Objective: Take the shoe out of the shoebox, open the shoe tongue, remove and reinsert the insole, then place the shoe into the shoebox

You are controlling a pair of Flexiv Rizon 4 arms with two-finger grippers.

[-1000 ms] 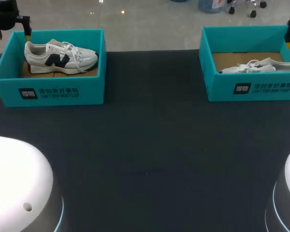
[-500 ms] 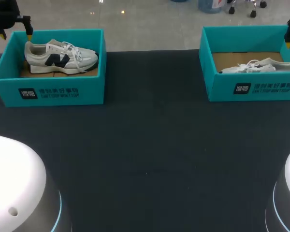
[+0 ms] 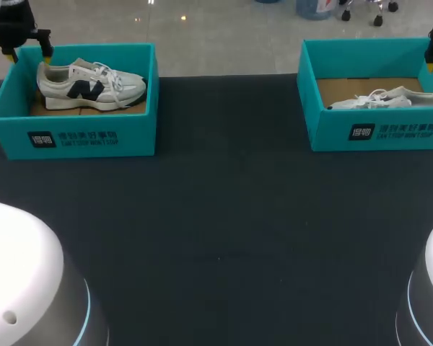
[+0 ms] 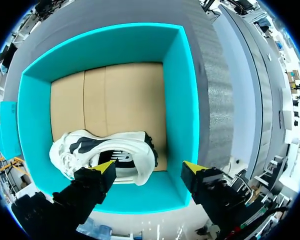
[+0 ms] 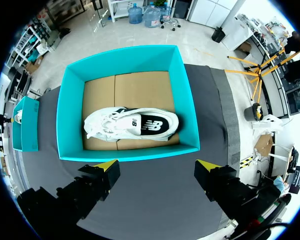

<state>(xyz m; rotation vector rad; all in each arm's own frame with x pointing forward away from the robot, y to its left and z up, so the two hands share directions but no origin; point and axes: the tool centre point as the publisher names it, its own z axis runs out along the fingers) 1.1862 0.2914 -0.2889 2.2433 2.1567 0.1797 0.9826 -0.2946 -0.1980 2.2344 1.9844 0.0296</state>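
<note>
Released jaws above two boxed shoes on the bench [image 3: 224, 216].
The left jaws, spread and empty, hang over the heel of the white-and-navy shoe [image 3: 90, 85], which stands on its sole in the left shoebox [image 3: 72, 137]. The right jaws, likewise spread and empty, hang above the right shoebox [image 3: 375, 133], where a white shoe [image 5: 132, 125] lies inside.
</note>
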